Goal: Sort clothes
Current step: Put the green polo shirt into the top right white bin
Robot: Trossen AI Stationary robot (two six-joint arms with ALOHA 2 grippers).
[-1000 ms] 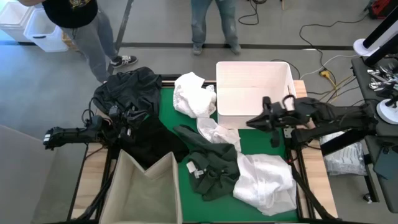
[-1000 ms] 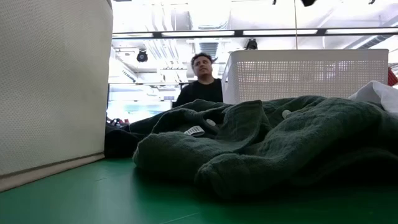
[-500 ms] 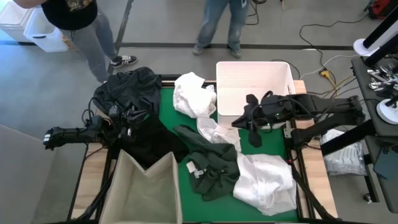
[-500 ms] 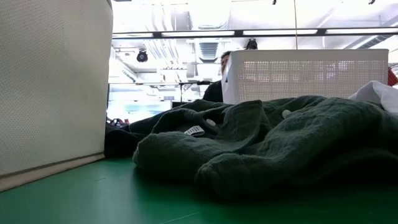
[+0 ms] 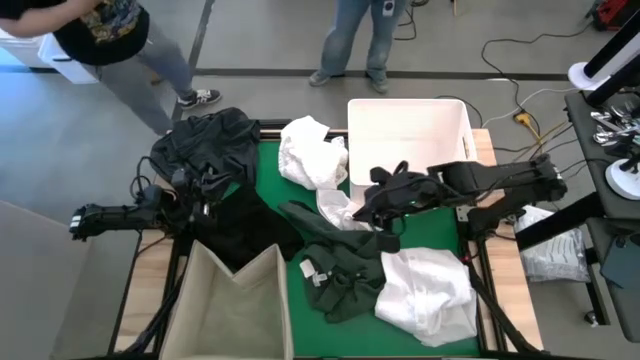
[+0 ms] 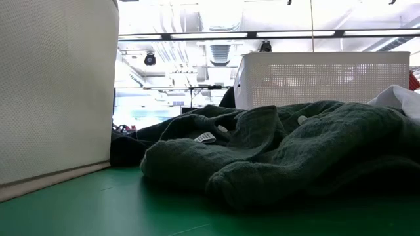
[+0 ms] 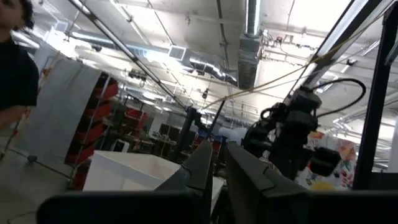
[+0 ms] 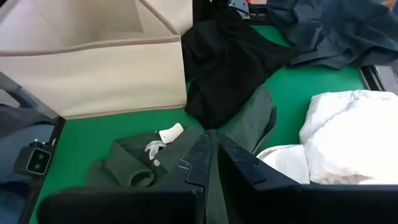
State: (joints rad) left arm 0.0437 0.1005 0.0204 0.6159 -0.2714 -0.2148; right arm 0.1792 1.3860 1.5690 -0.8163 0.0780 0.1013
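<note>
Mat (image 5: 425, 232): I'm seeing it lying mid-table, clothes spread over it.
Basket (image 5: 408, 125): sitting at the far right of the mat.
Bin (image 5: 236, 305): standing at the near left corner.
Far garment (image 5: 312, 152): lying just left of the basket.
Left pile (image 5: 205, 150): draping over the table's far left edge.
Middle garment (image 5: 340, 270): lying between bin and near-right garment (image 5: 428, 292), touching the latter.
Right gripper (image 5: 372, 212): I'm holding it over the garments before the basket.
Left gripper (image 5: 205, 188): sitting at the left pile.
</note>
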